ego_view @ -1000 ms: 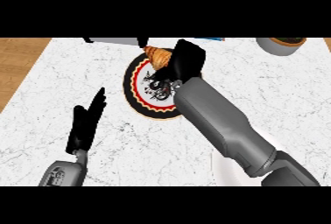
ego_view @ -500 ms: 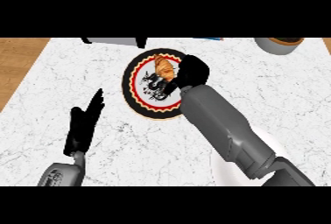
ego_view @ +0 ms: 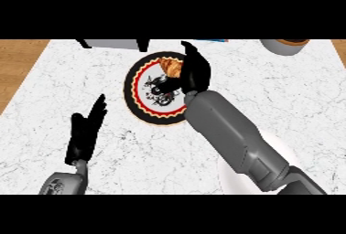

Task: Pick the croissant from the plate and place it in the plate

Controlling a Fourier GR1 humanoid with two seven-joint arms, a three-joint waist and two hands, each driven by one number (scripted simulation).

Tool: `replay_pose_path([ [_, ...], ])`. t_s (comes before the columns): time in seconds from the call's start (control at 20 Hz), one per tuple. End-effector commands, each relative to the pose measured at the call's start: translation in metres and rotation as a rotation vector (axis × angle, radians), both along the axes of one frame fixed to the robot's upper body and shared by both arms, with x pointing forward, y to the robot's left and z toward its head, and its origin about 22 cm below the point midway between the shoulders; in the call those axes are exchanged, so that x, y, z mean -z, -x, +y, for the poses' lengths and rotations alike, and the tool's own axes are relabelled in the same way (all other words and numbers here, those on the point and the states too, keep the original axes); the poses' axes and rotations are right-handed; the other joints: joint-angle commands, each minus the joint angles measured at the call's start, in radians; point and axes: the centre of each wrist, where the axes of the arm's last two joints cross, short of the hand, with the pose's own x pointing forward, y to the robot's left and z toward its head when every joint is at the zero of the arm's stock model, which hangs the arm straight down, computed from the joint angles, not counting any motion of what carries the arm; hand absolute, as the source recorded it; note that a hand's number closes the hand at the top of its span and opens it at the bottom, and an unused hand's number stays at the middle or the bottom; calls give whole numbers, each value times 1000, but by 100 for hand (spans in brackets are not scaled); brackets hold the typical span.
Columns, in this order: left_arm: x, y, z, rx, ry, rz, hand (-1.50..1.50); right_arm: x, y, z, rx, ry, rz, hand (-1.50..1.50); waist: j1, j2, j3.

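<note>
A golden croissant (ego_view: 171,67) lies on the upper right part of a round plate (ego_view: 138,98) with a black rim, a red ring and a dark pattern in its middle. My right hand (ego_view: 194,72) stands just right of the croissant, fingers straight and pointing away from me, open; whether it touches the croissant I cannot tell. My right forearm crosses the plate's right side and hides it. A pale white plate (ego_view: 230,176) shows faintly under that forearm at the lower right. My left hand (ego_view: 86,131) rests open on the counter at the lower left, fingers up.
A grey and black appliance (ego_view: 113,43) sits at the counter's far edge. A grey bowl (ego_view: 286,46) stands at the far right corner, with something blue (ego_view: 213,40) beside it. The marble top ends at wooden strips on the left and right.
The croissant, first at the patterned plate's far rim against my right hand, now lies further in on that plate. The right hand's fingers have straightened. The left hand has stayed put.
</note>
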Motion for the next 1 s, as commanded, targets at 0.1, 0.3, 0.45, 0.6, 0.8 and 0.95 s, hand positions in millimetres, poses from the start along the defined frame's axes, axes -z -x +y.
replay_pose_path([
  [0.1,6,-2,6,-34,0,6,0,-4,12,-6,70,-307,-228,-150,-25,0,0],
  [0.3,13,8,9,-34,-11,10,0,29,34,-10,21,-369,-216,-150,-31,-7,-1],
  [0.45,15,10,24,-30,-6,15,0,43,33,-21,-20,-404,-219,-150,-32,-4,-1],
  [0.6,-2,15,22,-49,-10,-1,0,52,34,-25,-56,-427,-255,-150,-39,-9,0],
  [0.8,2,14,19,-48,-7,8,0,57,32,-18,-101,-409,-257,-150,-44,-11,-1],
  [0.95,0,14,10,-50,-4,13,0,47,14,-20,-117,-408,-257,-150,-45,-11,-1],
])
